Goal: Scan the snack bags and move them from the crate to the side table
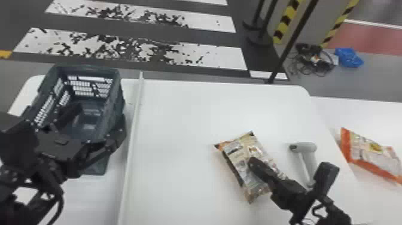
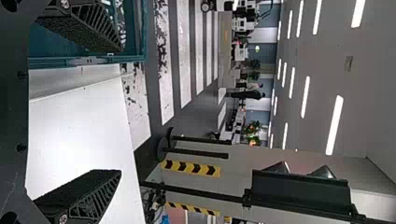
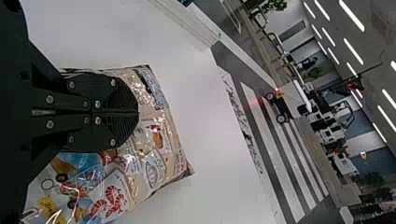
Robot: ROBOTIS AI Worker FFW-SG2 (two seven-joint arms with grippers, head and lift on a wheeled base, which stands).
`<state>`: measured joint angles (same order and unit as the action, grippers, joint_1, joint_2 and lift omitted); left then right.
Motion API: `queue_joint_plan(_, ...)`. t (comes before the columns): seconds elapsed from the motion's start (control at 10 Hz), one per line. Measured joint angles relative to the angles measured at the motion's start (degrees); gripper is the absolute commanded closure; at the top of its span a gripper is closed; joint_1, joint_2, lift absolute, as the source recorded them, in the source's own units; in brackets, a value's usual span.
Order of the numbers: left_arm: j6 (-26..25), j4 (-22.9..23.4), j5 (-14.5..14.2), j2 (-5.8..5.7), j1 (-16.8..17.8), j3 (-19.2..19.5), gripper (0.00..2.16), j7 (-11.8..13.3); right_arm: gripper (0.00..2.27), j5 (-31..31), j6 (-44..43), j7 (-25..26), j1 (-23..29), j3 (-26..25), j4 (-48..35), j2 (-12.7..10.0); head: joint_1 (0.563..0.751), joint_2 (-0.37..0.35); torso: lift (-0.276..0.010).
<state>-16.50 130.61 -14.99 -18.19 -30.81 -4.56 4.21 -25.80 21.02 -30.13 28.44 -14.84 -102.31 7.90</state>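
Note:
My left gripper (image 1: 97, 120) is open at the dark crate (image 1: 117, 92), one finger over its opening and the other by its right wall. In the left wrist view, that gripper (image 2: 120, 109) has its fingers wide apart, with the crate (image 2: 88, 61) beside one. A beige snack bag (image 1: 239, 155) lies on the white table; over it is my right gripper (image 1: 253, 163). Seen from the right wrist, the gripper (image 3: 138, 112) is shut against or just above the bag (image 3: 154, 163); contact is unclear. A grey scanner (image 1: 304, 148) lies right of this bag.
An orange-edged snack bag (image 1: 371, 155) lies on the side table (image 1: 335, 112) at the right. A raised white strip (image 1: 136, 119) runs between the crate and the main table (image 1: 179, 119). A black pole (image 1: 291, 45) stands beyond the table's far edge.

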Motion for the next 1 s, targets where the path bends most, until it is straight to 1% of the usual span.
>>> queue_joint_plan(0.2,0.11,-0.11,-0.15,0.0,0.09,0.13,0.07,0.02,2.24,0.39,-1.49,0.57,-0.01,0.89,1.07,-1.2,0.695,-0.141,-0.087)
queue_joint_plan(0.4,0.12,-0.14,-0.21,0.0,0.13,0.17,0.07,0.06,2.24,0.31,-1.85,0.67,0.16,0.68,0.74,-1.64,0.695,-0.139,-0.087)
queue_joint_plan(0.5,0.04,-0.08,-0.21,0.0,0.12,0.17,0.07,0.06,2.24,-0.6,-1.01,0.69,0.43,-0.71,-1.12,-1.63,0.695,-0.15,-0.087)
queue_joint_plan(0.6,0.02,-0.02,-0.21,0.0,0.1,0.1,0.07,0.02,2.24,-2.03,1.03,0.62,0.8,-3.13,-3.58,-1.49,0.695,-0.173,-0.087)
queue_joint_plan(0.7,0.02,0.07,-0.21,0.01,0.09,0.02,0.07,0.01,2.24,-3.39,3.29,0.57,0.83,-5.99,-5.24,-1.13,0.695,-0.191,-0.087)
queue_joint_plan(0.8,0.03,0.21,-0.2,0.05,0.06,0.0,0.07,0.01,2.24,-4.23,5.09,0.52,0.41,-8.67,-5.7,-0.55,0.695,-0.229,-0.087)
queue_joint_plan(1.0,0.13,0.29,-0.2,0.07,-0.04,-0.01,0.07,0.01,2.24,-4.81,5.76,0.39,-0.15,-11.58,-3.44,1.72,0.695,-0.288,-0.087)
